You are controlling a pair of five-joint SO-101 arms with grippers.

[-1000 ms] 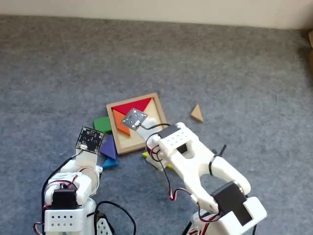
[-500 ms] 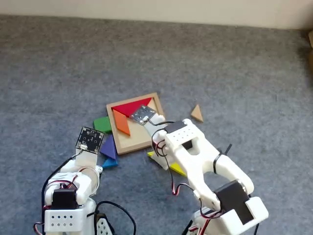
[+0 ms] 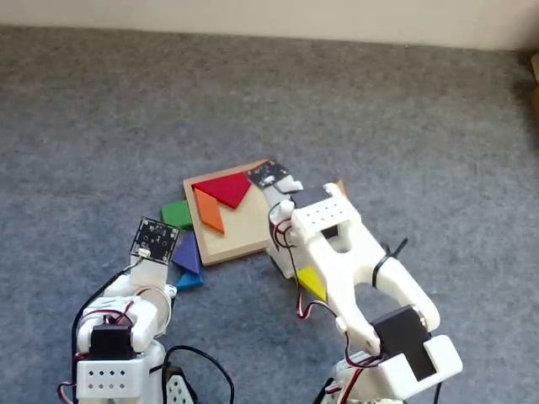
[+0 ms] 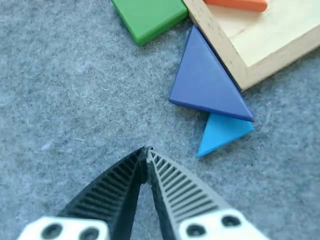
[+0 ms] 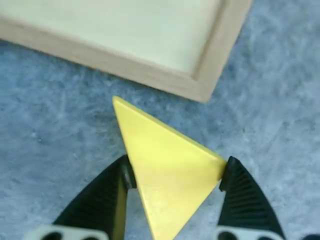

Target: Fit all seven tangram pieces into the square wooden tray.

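Gripper on the right arm clamps the yellow triangle beside the tray; left gripper hangs closed over carpet.

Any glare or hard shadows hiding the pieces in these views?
High view: even light, no glare on the tray. Left wrist view: flat light, thin shadow under the dark blue triangle. Right wrist view: yellow triangle bright, not glaring.
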